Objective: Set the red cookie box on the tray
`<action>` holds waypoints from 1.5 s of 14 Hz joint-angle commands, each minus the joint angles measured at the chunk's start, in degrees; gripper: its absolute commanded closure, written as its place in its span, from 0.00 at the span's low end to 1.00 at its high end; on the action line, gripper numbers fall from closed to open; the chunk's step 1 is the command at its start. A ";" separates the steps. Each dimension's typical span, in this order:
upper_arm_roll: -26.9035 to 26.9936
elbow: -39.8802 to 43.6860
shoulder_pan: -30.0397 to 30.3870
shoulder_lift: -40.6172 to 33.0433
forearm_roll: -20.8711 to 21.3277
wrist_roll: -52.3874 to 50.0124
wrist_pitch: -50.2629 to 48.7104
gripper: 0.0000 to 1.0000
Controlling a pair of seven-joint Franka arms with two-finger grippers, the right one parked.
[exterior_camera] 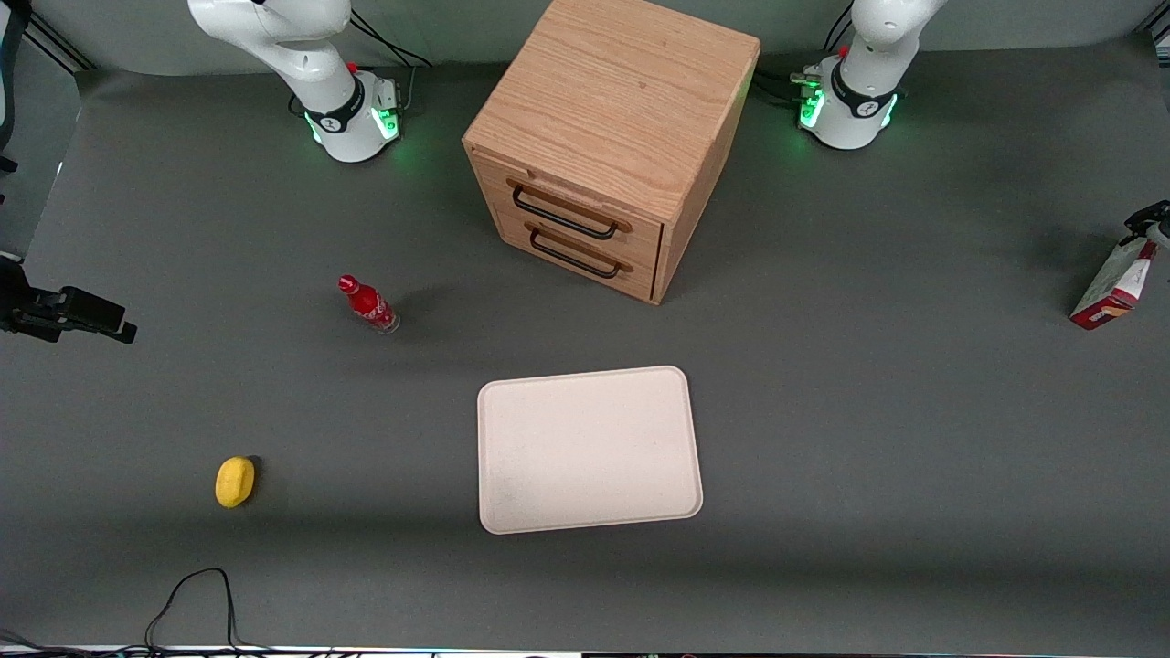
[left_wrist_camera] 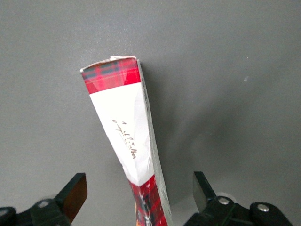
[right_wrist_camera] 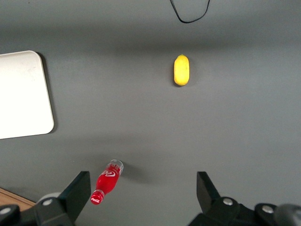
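Step in hand: approach/grasp, box not yet secured. The red cookie box (exterior_camera: 1115, 288) stands tilted at the far right edge of the front view, toward the working arm's end of the table, well apart from the tray (exterior_camera: 590, 448) at lower centre. The gripper (left_wrist_camera: 138, 195) hangs over the box's upper end, its 2 fingers (left_wrist_camera: 75, 190) spread wide on either side, not touching it. Next, probably: lower, clamp the slim sides, lift, then carry it to the tray.
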 commanded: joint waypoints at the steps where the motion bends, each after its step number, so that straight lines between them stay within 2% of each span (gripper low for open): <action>1: 0.05 -1.82 0.36 -0.39 -0.03 0.91 1.92 0.00; 2: 0.14 -1.73 0.36 -0.13 -0.03 0.82 1.74 0.08; 4: 0.23 -1.38 0.36 0.14 0.05 0.91 1.39 0.46; 6: 0.31 -1.29 0.45 0.40 0.05 0.91 1.65 0.72; 7: 0.31 -1.29 0.45 0.40 0.05 0.91 1.65 0.89; 8: 0.31 -1.20 0.45 0.40 0.05 0.91 1.57 0.99; 13: 0.23 0.98 0.10 -0.91 0.05 0.74 -1.32 1.00; 21: -0.21 21.62 -2.10 -9.08 0.84 -3.64 -32.85 1.00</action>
